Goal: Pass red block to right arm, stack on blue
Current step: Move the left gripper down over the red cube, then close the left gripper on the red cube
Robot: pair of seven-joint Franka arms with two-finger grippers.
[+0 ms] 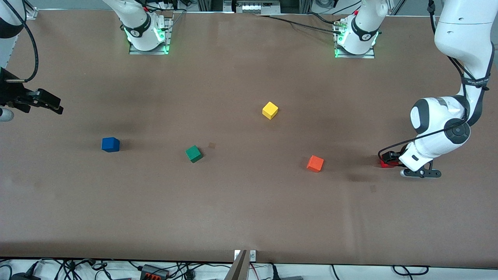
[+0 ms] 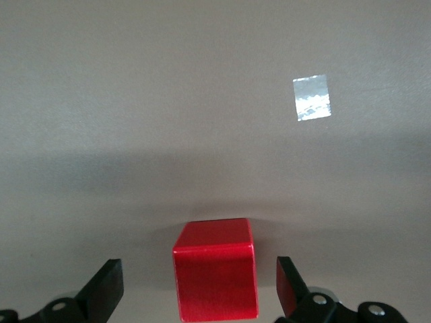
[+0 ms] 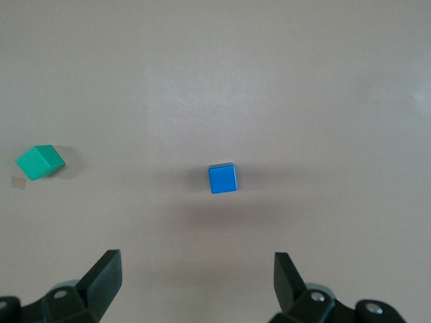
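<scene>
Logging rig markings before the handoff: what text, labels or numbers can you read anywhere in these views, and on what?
Strap on the left arm: small white lettering, too blurred to read.
Round mark on each robot base: a logo, not legible as text.
Red block, blue cube, green, yellow and orange cubes: no markings.
Nothing else is readable.

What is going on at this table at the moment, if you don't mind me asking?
The left gripper is down at the table at the left arm's end, its open fingers on either side of the red block without yet gripping it. The right gripper hangs open above the table near the blue block, which sits alone at the right arm's end. The green, yellow and orange blocks lie untouched between them.
</scene>
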